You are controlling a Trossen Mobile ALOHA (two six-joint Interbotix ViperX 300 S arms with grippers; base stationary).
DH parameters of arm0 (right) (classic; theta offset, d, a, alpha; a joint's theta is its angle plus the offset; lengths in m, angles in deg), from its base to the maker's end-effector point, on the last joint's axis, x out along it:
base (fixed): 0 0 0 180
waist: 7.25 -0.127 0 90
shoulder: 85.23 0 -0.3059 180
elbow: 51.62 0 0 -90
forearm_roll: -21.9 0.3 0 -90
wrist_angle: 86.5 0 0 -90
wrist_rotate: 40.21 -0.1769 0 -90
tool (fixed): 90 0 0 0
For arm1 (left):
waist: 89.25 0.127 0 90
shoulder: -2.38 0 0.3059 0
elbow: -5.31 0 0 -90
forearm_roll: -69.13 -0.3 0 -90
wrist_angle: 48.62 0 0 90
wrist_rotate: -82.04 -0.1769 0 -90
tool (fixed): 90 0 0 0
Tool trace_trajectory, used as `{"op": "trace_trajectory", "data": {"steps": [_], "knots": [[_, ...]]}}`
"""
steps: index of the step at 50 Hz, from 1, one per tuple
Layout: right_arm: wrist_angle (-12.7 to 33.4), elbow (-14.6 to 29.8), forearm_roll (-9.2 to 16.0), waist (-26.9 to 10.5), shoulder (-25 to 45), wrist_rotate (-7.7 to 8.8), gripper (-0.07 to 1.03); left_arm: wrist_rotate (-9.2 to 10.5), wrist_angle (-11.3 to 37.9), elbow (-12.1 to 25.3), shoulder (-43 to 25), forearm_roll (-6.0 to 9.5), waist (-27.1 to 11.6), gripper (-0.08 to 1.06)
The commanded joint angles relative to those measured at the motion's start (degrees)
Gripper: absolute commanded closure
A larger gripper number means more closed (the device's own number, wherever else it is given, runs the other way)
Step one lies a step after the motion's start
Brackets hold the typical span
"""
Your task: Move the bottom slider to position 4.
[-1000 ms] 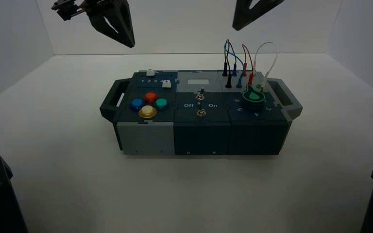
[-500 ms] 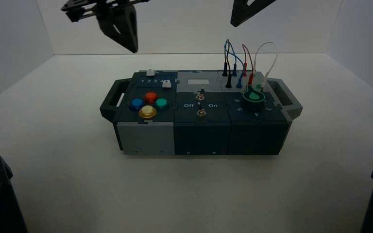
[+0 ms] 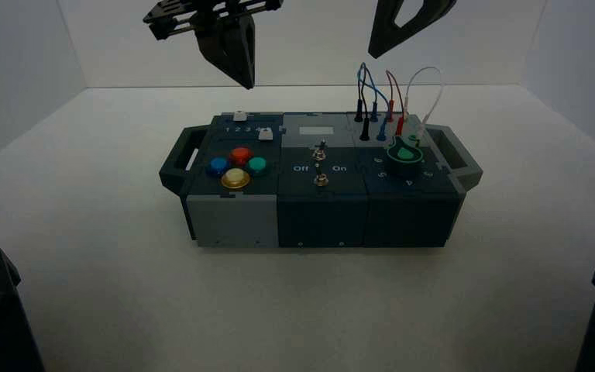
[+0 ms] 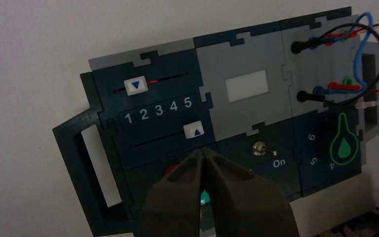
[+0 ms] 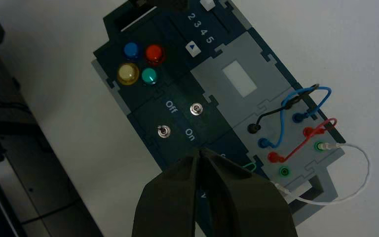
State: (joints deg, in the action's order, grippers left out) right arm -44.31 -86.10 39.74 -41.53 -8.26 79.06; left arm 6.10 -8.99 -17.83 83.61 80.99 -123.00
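Note:
The bottom slider (image 4: 193, 131) is a small white cap with a blue triangle, sitting under the printed 5 of the row 1 2 3 4 5. The digit 4 (image 4: 173, 104) lies just to its side. It also shows in the high view (image 3: 264, 135) and the right wrist view (image 5: 192, 48). Its twin, the top slider (image 4: 135, 85), sits at the 2. My left gripper (image 4: 203, 151) is shut and empty, hovering high over the box's button end (image 3: 242, 77). My right gripper (image 5: 199, 152) is shut and empty, high over the wire end (image 3: 391, 35).
The dark box (image 3: 201, 225) has handles at both ends. It bears four round coloured buttons (image 3: 235, 178), two metal toggles (image 3: 321, 180) by Off/On lettering, a green dial (image 3: 404, 154) and looped wires (image 3: 391, 93) at the back right.
My left gripper has swung to the right in the high view, from above the box's left end to above its slider panel. The right gripper has barely moved.

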Motion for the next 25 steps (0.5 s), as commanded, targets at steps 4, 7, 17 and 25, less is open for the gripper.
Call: {"op": "trace_trajectory", "data": {"steps": [4, 7, 17, 25], "knots": [[-1.67, -0.09, 0.0, -0.18, -0.44, 1.76, 0.98, 0.18, -0.18, 1.14, 0.79, 0.53, -0.18, 1.01], [-2.29, -0.53, 0.09, -0.09, -0.44, 2.02, 0.98, 0.18, -0.09, 1.05, 0.7, 0.62, -0.26, 1.01], [-3.69, -1.93, 0.26, -0.18, -0.7, 2.02, 0.98, 0.18, -0.09, 1.05, 0.7, 0.97, -0.62, 1.01], [-4.48, -3.16, 0.44, -0.09, -1.41, 2.02, 0.98, 0.18, -0.09, 1.32, 0.53, 1.05, -1.14, 1.01]]}}
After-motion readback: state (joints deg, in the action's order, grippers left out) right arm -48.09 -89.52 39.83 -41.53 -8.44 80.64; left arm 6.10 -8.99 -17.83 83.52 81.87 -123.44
